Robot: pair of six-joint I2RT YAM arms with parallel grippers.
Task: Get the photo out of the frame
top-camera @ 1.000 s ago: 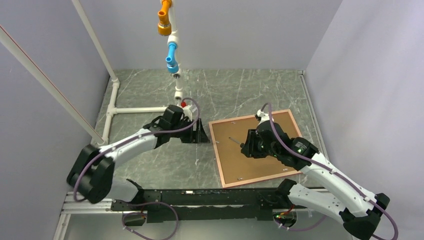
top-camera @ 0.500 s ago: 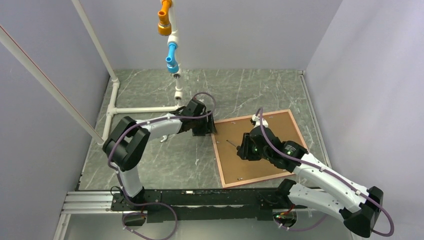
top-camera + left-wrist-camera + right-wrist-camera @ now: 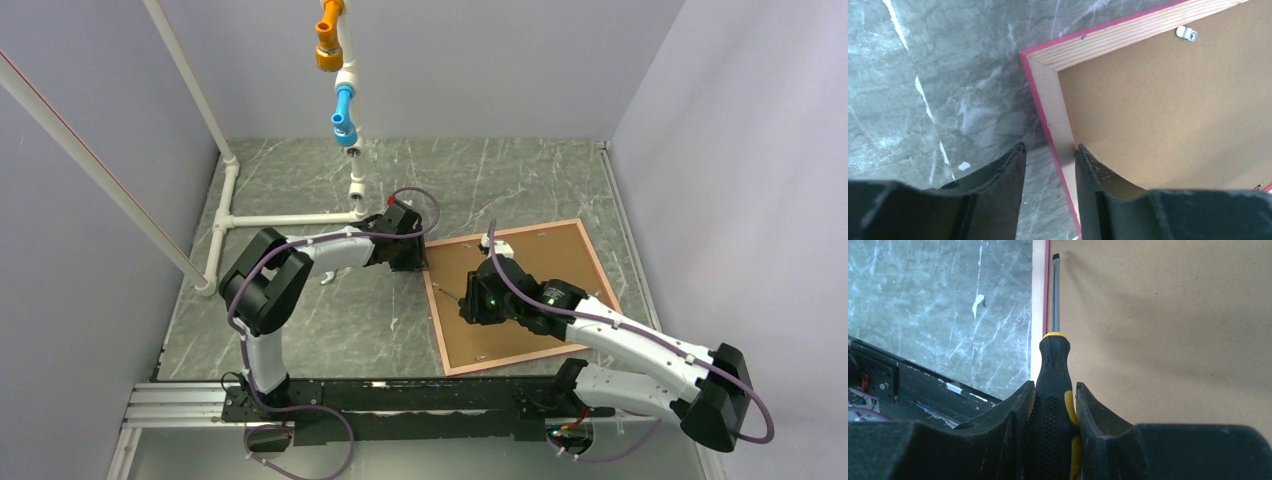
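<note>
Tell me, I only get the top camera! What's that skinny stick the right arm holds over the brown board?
Observer: The right gripper is shut on a screwdriver with a black and yellow handle. Its flat tip sits right beside the frame rim.
Operator: Is the left one grabbing the frame?
Observer: Not yet. The left gripper straddles the rim near a corner, jaws open, one finger over the table.
Operator: Any clips on the back?
Observer: Several small metal clips show on the board.

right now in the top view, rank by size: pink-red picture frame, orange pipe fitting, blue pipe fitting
1. pink-red rectangular picture frame, brown board back: largest
2. orange pipe fitting and blue pipe fitting: look alike, so unranked
</note>
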